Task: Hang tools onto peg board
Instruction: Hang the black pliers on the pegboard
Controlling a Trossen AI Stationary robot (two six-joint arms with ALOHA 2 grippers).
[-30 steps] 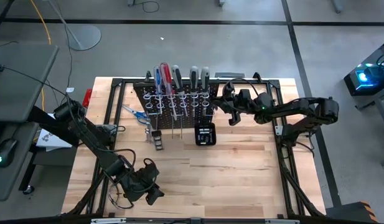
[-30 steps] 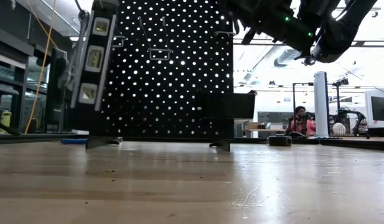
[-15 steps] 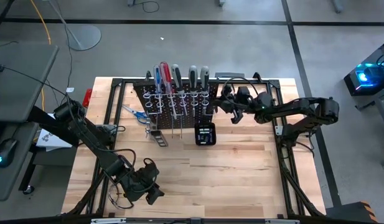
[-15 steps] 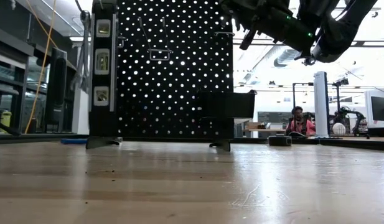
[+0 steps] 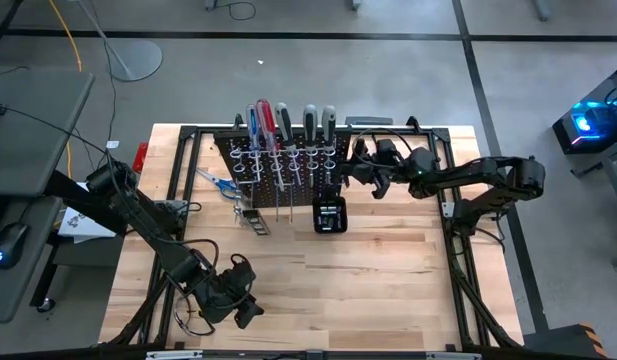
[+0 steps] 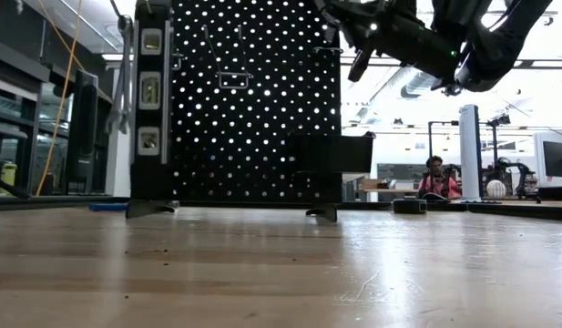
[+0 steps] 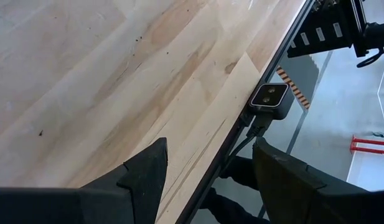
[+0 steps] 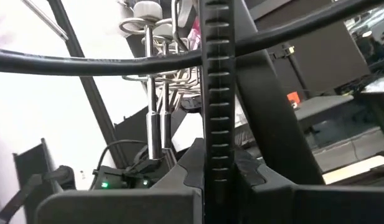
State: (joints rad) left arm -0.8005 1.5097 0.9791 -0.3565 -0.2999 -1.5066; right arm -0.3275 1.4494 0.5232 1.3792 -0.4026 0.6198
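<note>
Left gripper agape, right gripper clamped.

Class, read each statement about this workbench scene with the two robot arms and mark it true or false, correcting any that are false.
1. The peg board stands upright at the far side of the table. True.
2. No screwdrivers hang on the peg board. False: several screwdrivers sit in its rings.
3. The right claw is at the peg board's right edge, shut on a thin dark tool. True.
4. The left claw grips a wrench. False: it is open and holds nothing, near the table's front edge.
5. The small black box lies behind the peg board. False: it is in front of it.
</note>
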